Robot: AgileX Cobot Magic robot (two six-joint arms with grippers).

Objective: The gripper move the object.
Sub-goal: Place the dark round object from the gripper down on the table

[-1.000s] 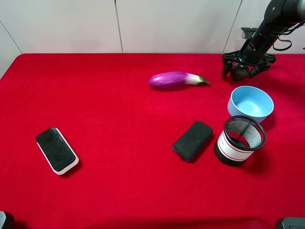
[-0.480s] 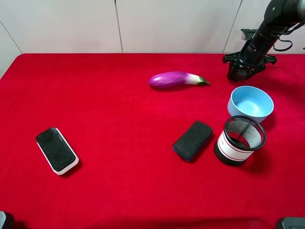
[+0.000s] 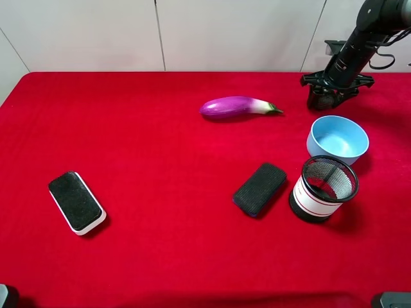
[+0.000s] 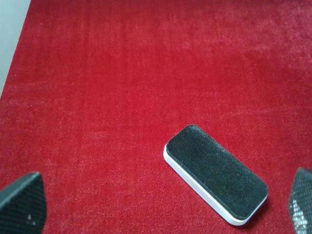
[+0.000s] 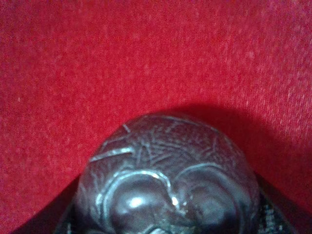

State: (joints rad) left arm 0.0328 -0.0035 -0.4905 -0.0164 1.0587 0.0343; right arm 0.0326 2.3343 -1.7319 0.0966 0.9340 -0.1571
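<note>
At the far right end of the red table (image 3: 160, 154), seen from the high camera, the right gripper (image 3: 329, 98) hangs from its grey-and-black arm (image 3: 361, 35). Its black fingers are drawn in around a small dark ball (image 3: 324, 100), which is hard to tell from the claw at this distance. The ball sits just beyond the blue bowl (image 3: 338, 138), a strip of cloth between them, and to the right of the purple eggplant (image 3: 236, 106). A black mesh cup with a white band (image 3: 322, 188) stands close in front of the bowl. A dark eraser (image 3: 259, 188) lies near it, and a white-based eraser (image 3: 76, 201) lies well apart on the left.

From the left wrist camera, the left gripper (image 4: 161, 209) is spread wide and holds nothing. Only its textured fingertips (image 4: 22, 204) show, at the frame's corners. The white-based eraser lies on the cloth ahead of them.

From the right wrist camera, the ball fills the near part of the picture. It is brownish-grey and rough, with pale lines, and casts a shadow on the cloth. Dark finger parts press against both its sides, so the claw grips it. I cannot tell whether it rests on the cloth.
</note>
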